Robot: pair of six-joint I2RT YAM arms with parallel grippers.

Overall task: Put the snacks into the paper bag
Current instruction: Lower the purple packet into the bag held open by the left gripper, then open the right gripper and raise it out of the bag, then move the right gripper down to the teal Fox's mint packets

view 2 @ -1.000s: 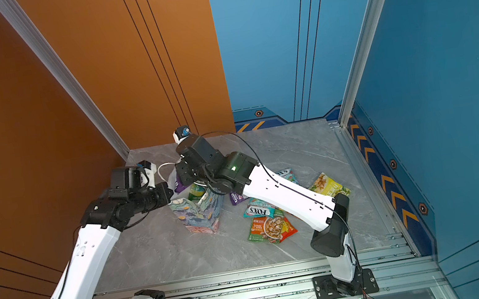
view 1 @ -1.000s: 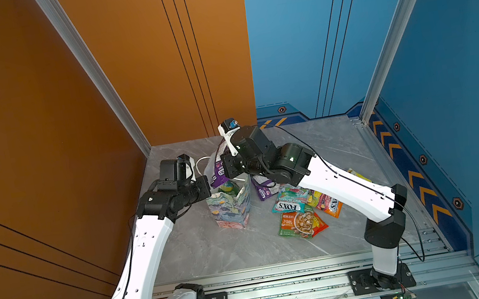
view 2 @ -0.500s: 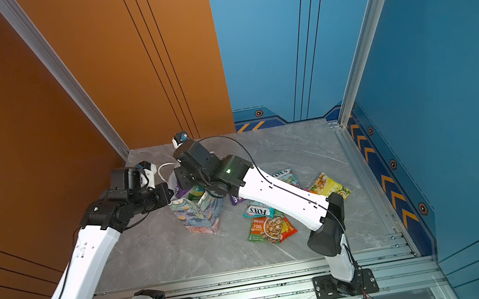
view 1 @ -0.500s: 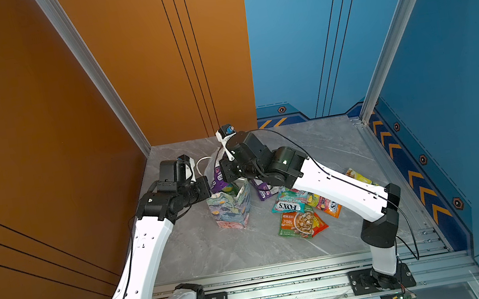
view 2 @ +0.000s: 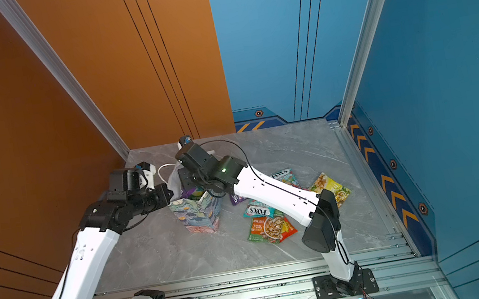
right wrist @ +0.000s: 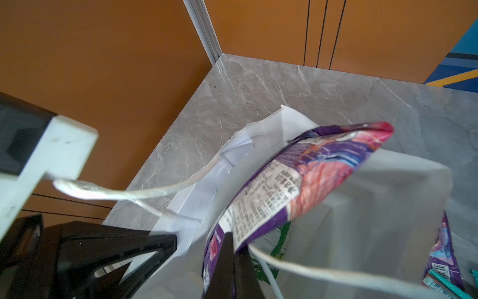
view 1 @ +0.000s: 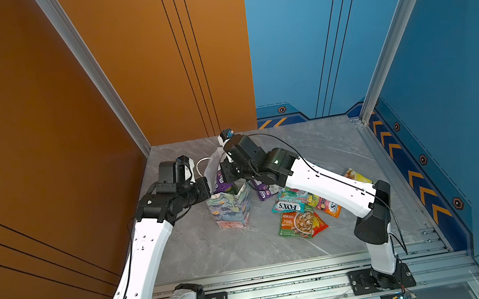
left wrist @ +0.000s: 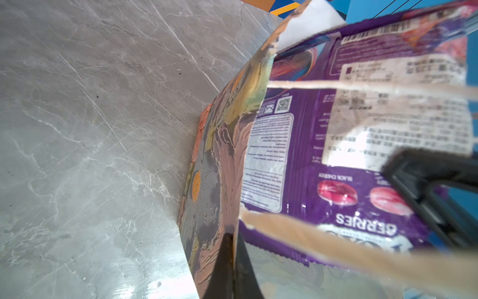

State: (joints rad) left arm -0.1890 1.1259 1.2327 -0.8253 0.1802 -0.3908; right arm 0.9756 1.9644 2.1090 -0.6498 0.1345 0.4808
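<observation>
in both top views the paper bag stands just under the right gripper, the nearer one, the left gripper at its side wall, loose snacks back along the right arm. only the left wrist view shows the left gripper pinched shut on the bag's rim. the right wrist view shows the right gripper clamped on the purple packet, long axis running ahead of the jaws over the open mouth; it likely needs tipping down
</observation>
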